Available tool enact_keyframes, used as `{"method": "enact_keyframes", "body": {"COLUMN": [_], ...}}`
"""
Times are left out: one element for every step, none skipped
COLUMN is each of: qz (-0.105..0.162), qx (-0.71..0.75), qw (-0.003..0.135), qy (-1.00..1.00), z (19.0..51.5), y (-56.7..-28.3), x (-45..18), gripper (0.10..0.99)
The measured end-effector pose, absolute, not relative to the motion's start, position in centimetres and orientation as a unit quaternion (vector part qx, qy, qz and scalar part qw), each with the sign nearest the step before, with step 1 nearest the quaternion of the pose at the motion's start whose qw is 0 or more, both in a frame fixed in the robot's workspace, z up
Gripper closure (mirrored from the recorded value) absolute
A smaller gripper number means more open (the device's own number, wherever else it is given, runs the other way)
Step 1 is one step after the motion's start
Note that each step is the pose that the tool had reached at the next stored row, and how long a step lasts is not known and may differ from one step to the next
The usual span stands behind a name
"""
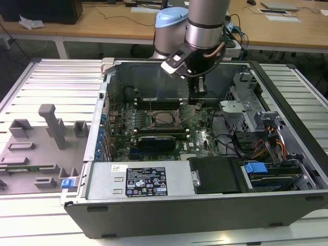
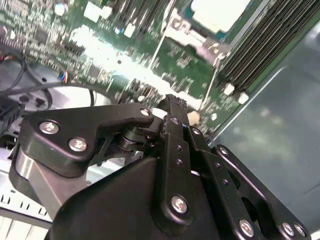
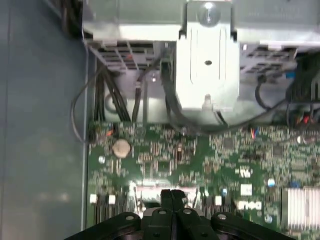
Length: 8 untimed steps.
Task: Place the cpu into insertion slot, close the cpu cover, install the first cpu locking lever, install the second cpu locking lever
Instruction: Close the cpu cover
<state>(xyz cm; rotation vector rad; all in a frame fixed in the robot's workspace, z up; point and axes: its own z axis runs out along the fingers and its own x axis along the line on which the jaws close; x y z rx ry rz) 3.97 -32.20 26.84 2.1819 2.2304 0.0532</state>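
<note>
An opened computer case (image 1: 102,110) is laid on its side so that the motherboard (image 3: 165,160) is turned up toward the arm. The gripper (image 1: 197,104) is held low inside it, close over the board, just beside the insertion slot (image 1: 164,119) on the exterior view's right. In both wrist views its fingers (image 3: 166,196) are seen pressed together, with nothing visible between them. A narrow, closed tip like this is judged better suited to pushing a thin part than to carrying one.

The cpu (image 2: 220,12) is already seated in the insertion slot. Its pale top is shown through the window of the cpu cover (image 2: 186,34), which appears to be folded down over it. Two thin metal locking levers (image 2: 160,47) are seen raised, sticking out past the end of the insertion slot. Neither is latched. One of the locking levers is passed close by the gripper's tip in the second wrist view, and the gripper is judged to be placed there to work on it, though contact cannot be confirmed. Long black memory slots (image 2: 260,45) are ranged beside the insertion slot.
</note>
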Motion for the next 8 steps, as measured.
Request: {"method": "enact_keyframes", "body": {"qz": [0.016, 0.015, 0.013, 0.012, 0.011, 0.010, 0.008, 0.007], "qx": [0.699, 0.699, 0.699, 0.699, 0.699, 0.699, 0.699, 0.699], "qw": [0.009, 0.008, 0.006, 0.005, 0.004, 0.003, 0.001, 0.000], "qy": [0.715, 0.715, 0.715, 0.715, 0.715, 0.715, 0.715, 0.715], "z": [26.8, 26.7, 26.3, 26.0, 25.8, 25.7, 25.3, 25.0], "y": [-32.2, -32.2, -32.2, -32.2, -32.2, -32.2, -32.2, -32.2], "x": [4.9, 5.5, 5.7, 5.9, 5.9, 6.0, 6.1, 6.2], "gripper": [0.980, 0.980, 0.980, 0.980, 0.980, 0.980, 0.980, 0.980]}}
